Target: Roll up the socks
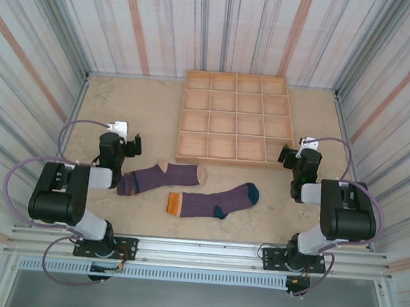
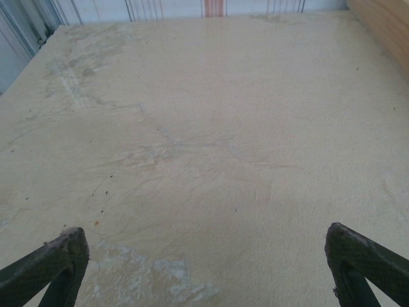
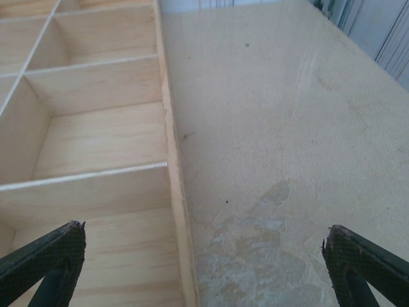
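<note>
the left claw (image 2: 203, 252) gapes wide and empty over bare surface (image 2: 204, 128). the right claw (image 3: 203, 252), just as wide and empty, hangs by the wooden tray (image 3: 171, 147). the peach-cuffed sock (image 1: 161, 177) and orange-cuffed sock (image 1: 215, 201) lie flat, unrolled, in front of the tray.

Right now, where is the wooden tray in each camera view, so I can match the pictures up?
Top external: the tray sits at the far centre of the table.
Left wrist: one side of the tray cuts the top right corner.
Right wrist: the tray takes up the left half, compartments open.
Shared landmark: the beige table runs alongside the tray in every view.
</note>
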`<state>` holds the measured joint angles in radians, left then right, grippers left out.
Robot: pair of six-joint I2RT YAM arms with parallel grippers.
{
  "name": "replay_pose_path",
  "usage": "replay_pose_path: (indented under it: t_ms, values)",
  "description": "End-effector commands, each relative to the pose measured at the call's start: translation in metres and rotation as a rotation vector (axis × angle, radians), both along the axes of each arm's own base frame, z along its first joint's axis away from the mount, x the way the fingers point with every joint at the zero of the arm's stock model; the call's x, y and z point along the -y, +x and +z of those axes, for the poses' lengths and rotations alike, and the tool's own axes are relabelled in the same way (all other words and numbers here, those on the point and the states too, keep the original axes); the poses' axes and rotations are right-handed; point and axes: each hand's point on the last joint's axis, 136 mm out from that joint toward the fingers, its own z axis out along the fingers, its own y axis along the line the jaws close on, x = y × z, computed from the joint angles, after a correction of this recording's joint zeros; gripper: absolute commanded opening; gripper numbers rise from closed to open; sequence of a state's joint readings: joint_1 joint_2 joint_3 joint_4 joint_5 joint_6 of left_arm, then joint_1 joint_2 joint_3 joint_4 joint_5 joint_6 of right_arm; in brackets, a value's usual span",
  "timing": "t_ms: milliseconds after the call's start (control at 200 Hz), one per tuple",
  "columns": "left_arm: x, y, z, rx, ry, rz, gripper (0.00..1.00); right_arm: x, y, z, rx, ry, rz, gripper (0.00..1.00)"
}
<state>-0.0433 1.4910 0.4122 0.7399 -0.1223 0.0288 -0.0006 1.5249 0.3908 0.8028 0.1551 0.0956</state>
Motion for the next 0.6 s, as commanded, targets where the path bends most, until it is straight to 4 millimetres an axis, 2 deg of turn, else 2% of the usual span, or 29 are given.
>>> replay_pose_path:
  t_ms: [0, 120, 276, 416, 541, 581, 591]
  values:
    - [-0.010, 0.005, 0.028, -0.012, 0.031, 0.074, 0.97, -0.007, 0.007, 0.026, -0.048, -0.056, -0.005, 0.99]
    - [-0.021, -0.001, 0.061, -0.082, -0.025, 0.158, 0.96, -0.010, 0.002, 0.051, -0.104, -0.070, -0.087, 0.99]
    - [0.001, -0.016, 0.095, -0.194, -0.180, 0.111, 0.97, -0.029, -0.024, 0.073, -0.249, 0.053, -0.120, 0.99]
    - [0.031, -0.044, 0.104, -0.374, -0.314, 0.061, 0.99, -0.055, -0.059, 0.087, -0.309, 0.155, -0.050, 0.99]
    - [0.058, -0.075, 0.100, -0.503, -0.371, 0.014, 0.98, -0.077, -0.093, 0.090, -0.361, 0.334, 0.013, 0.99]
    - [0.069, -0.084, 0.098, -0.541, -0.392, -0.011, 0.98, -0.085, -0.103, 0.083, -0.416, 0.376, 0.035, 0.99]
    - [0.072, -0.086, 0.097, -0.548, -0.399, -0.017, 0.97, -0.087, -0.106, 0.088, -0.408, 0.389, 0.048, 0.99]
